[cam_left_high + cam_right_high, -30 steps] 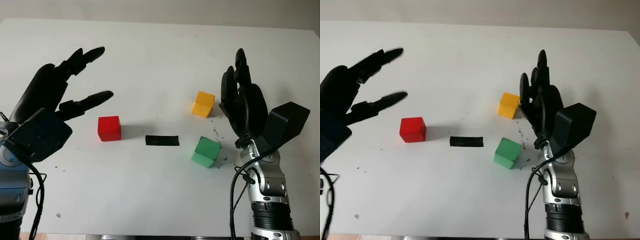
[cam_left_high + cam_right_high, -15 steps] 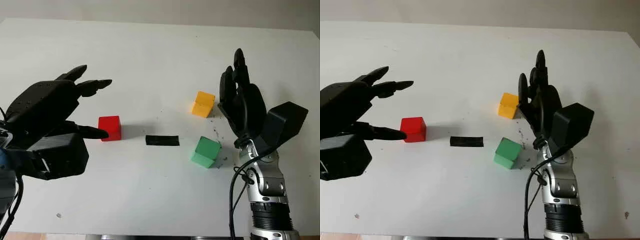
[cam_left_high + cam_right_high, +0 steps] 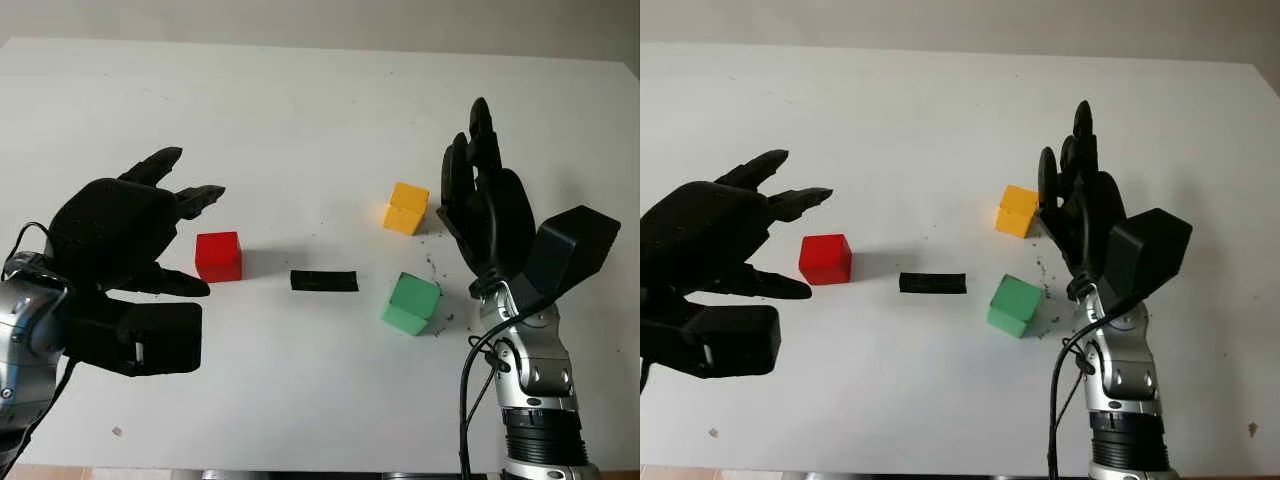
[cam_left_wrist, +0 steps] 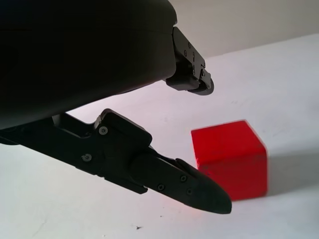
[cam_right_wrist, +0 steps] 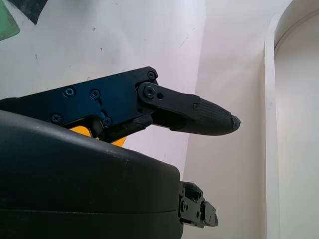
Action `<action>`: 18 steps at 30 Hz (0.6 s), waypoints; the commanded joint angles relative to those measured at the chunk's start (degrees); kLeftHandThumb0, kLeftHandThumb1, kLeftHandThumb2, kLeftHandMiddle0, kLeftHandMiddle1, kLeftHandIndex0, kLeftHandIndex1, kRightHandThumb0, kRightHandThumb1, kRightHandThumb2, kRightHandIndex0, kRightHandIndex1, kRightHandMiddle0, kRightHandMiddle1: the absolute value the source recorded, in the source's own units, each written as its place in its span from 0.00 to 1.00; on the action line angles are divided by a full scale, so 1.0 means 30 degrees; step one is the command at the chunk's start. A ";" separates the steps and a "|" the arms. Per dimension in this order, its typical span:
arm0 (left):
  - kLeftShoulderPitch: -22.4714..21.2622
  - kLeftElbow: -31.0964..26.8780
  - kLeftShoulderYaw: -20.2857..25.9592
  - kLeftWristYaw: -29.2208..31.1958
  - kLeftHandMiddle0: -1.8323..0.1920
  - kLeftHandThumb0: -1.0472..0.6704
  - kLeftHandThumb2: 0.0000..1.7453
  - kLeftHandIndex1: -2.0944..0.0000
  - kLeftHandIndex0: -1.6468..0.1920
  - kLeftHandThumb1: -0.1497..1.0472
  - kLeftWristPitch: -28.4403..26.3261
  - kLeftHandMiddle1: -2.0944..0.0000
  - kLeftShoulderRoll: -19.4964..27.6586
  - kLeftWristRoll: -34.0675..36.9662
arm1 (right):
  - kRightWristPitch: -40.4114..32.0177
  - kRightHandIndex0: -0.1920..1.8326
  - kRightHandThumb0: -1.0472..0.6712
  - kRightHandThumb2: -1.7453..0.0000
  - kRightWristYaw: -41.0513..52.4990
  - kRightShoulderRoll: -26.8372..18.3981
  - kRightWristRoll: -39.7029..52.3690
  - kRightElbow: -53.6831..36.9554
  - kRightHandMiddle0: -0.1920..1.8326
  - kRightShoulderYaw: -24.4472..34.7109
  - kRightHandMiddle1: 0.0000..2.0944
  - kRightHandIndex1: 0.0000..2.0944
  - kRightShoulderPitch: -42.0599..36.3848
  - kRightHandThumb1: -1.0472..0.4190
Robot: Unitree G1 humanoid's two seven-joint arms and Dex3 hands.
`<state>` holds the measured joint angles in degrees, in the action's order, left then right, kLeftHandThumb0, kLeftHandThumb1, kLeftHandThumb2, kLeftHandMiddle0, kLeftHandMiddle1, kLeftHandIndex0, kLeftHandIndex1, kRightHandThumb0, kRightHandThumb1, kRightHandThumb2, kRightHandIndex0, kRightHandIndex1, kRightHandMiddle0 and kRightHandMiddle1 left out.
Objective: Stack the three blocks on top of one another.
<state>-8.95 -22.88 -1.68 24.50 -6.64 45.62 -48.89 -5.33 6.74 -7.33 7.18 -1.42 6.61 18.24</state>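
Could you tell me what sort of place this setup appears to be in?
Probably a robotics lab test bench: a plain white table holds only a red cube, an orange cube, a green cube and a black tape strip.

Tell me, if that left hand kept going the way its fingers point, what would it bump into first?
Most likely the red block: the open left hand sits just beside it, its fingers aimed at it, not yet touching. Its height above the table is hard to judge.
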 commanded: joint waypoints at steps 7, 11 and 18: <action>-0.0209 0.0857 -0.0657 -0.0747 0.90 0.15 0.04 0.94 0.65 0.95 0.0103 0.97 -0.1244 -0.0529 | 0.0133 0.00 0.23 0.62 -0.0083 -0.0099 -0.0059 -0.0199 0.00 0.0077 0.00 0.00 -0.0212 0.00; -0.0072 0.1150 -0.0750 -0.1411 0.87 0.15 0.04 0.93 0.63 0.97 0.0592 0.96 -0.1322 -0.0825 | -0.0012 0.00 0.22 0.63 -0.0021 -0.0118 0.0061 -0.0258 0.00 0.0101 0.00 0.00 -0.0208 0.00; -0.0004 0.1390 -0.0480 -0.2185 0.82 0.15 0.03 0.85 0.61 0.98 0.1222 0.97 -0.1583 -0.0254 | 0.0122 0.00 0.23 0.63 0.0152 -0.0165 0.0092 -0.0070 0.00 0.0134 0.00 0.00 -0.0113 0.00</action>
<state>-9.19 -18.77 -3.68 18.82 -3.45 41.29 -50.15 -5.28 7.20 -7.34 7.30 -1.39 6.65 18.15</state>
